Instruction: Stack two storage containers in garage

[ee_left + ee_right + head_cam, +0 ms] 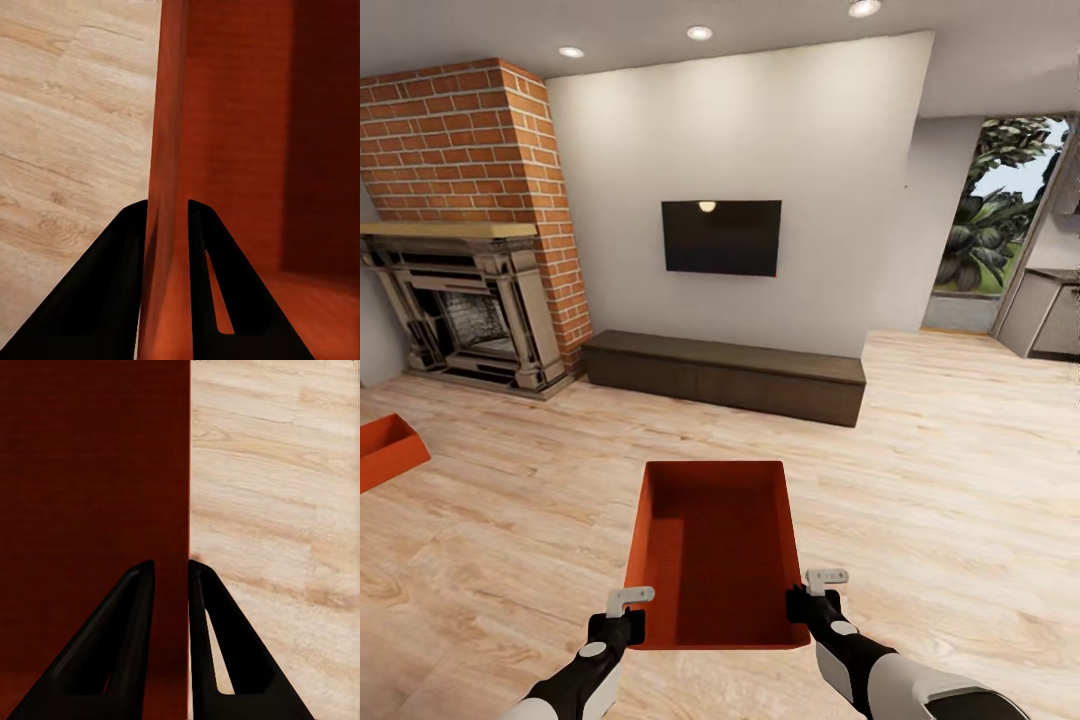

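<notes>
Between the two arms, low in the head view, a red-orange storage container (pixel 715 545) is held above the light wood-plank floor (pixel 940 500). The left pincer (pixel 628 612) clamps the container's left wall at its near corner, one finger (pixel 112 285) outside and one inside. The right pincer (pixel 812 596) grips the right wall (pixel 187 472) the same way, narrowed onto it. A second storage container (pixel 385 450) sits on the planks far to the left, near the brick fireplace (pixel 470 300). Ahead, a wall-mounted television (pixel 721 237) hangs above a long dark cabinet (pixel 725 375).
</notes>
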Robot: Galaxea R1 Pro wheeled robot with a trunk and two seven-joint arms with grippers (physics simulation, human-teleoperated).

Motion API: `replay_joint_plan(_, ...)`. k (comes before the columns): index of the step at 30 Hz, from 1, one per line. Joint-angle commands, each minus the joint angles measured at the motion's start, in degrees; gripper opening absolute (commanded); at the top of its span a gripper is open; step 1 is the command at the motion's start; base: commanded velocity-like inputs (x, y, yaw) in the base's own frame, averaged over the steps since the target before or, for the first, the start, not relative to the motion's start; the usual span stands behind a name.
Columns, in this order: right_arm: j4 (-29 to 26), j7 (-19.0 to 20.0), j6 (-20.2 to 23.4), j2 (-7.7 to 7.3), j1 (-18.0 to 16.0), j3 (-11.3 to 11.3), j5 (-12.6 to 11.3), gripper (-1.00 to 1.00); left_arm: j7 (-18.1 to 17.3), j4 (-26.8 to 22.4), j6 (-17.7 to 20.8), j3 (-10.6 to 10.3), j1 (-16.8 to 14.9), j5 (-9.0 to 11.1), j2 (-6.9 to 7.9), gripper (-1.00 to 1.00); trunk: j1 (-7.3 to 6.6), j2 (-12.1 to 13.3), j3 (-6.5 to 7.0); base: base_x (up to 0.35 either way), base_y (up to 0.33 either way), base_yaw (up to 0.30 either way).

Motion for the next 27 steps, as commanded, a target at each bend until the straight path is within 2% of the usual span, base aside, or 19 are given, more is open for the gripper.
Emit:
replay_joint_plan(1,0.05,0.05,-0.14,0.16,-0.04,-0.34,-0.08,-1.0,0.64,0.02,-0.15,-0.05,-0.05,0.39,-0.07,-1.0,0.0,-0.04,0.03,0.0,0.0,-0.07)
replay_joint_plan(27,0.05,0.05,-0.14,0.16,-0.04,-0.34,-0.08,-1.0,0.65,0.02,-0.15,-0.05,-0.05,0.37,-0.13,-1.0,0.0,-0.04,2.31,0.0,0.0,-0.07)
